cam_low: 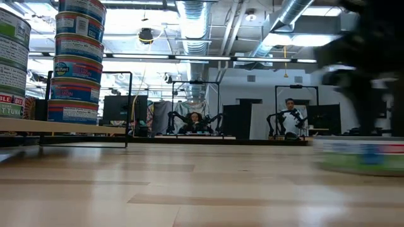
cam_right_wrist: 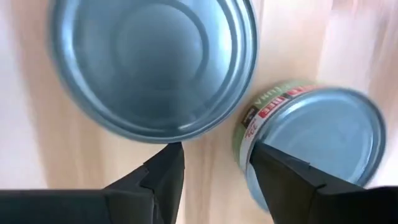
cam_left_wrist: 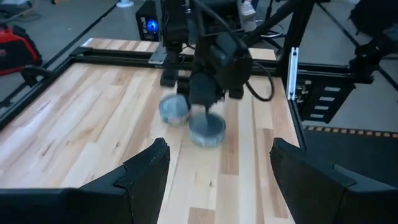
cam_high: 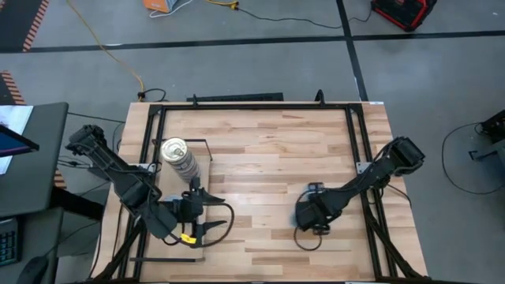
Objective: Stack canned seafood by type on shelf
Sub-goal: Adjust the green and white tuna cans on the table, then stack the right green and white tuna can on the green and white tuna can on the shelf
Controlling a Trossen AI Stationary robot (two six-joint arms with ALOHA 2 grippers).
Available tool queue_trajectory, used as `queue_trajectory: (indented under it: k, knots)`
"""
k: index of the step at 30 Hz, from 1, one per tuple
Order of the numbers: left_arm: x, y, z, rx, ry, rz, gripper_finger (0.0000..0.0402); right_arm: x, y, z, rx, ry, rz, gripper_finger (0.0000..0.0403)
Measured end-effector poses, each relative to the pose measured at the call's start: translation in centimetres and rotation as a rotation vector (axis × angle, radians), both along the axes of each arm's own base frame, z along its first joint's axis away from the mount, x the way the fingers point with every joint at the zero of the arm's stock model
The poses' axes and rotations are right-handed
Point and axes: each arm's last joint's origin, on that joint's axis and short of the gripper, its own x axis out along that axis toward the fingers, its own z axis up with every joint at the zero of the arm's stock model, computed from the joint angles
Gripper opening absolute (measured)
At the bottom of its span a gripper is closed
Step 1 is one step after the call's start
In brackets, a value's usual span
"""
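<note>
A tall stack of tins [cam_high: 178, 155] stands on the pale shelf [cam_high: 180, 183] at the table's left; in the low view it rises at the left [cam_low: 76, 63], with a second stack [cam_low: 11, 63] beside it. Two blue-silver tins [cam_left_wrist: 207, 129] [cam_left_wrist: 174, 111] lie flat on the table at the right. My right gripper [cam_high: 312, 218] points down over them, open; its fingers [cam_right_wrist: 163, 175] stand above the gap between the large tin [cam_right_wrist: 152, 62] and the green-labelled one [cam_right_wrist: 317, 143]. My left gripper [cam_left_wrist: 217, 174] hovers open beside the shelf, nothing between its fingers.
A black metal frame [cam_high: 252, 106] runs along the table's far edge and down both sides. The wooden tabletop [cam_high: 260, 166] between the shelf and the two tins is bare. A thin black wire frame [cam_low: 129, 107] stands at the shelf's end.
</note>
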Motion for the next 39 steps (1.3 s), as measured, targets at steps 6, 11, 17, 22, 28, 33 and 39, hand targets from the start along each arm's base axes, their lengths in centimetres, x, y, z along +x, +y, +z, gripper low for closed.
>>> queue_trajectory:
  k: [6, 11, 17, 22, 28, 33, 39]
  knots:
    - [0.5, -0.1, 0.6, 0.042, 0.024, 0.017, 0.0265, 5.1, -0.6, 1.2, 0.096, -0.330, 0.034, 0.0221]
    - [0.4, -0.2, 0.6, 0.024, 0.037, 0.004, 0.0265, 5.9, -2.1, 3.1, 0.093, -0.392, 0.054, 0.0221]
    - [0.1, -0.4, 0.2, 0.026, 0.069, -0.015, 0.0265, 5.6, -6.7, 3.2, 0.159, -0.413, -0.093, 0.0221]
    - [0.1, -0.4, -0.1, 0.034, 0.095, -0.026, 0.0265, 6.0, -9.3, 2.3, 0.268, -0.467, -0.162, 0.0221]
    - [0.1, -0.4, -0.1, 0.034, 0.098, -0.030, 0.0265, 6.1, -10.5, 0.9, 0.253, -0.412, -0.180, 0.0220]
    - [0.1, -0.2, -0.3, 0.048, 0.115, -0.025, 0.0265, 6.1, -11.3, 0.9, 0.236, -0.404, -0.170, 0.0205]
    - [0.2, 0.1, -0.3, 0.059, 0.125, -0.018, 0.0265, 5.5, -12.6, 0.0, 0.217, -0.377, -0.190, 0.0158]
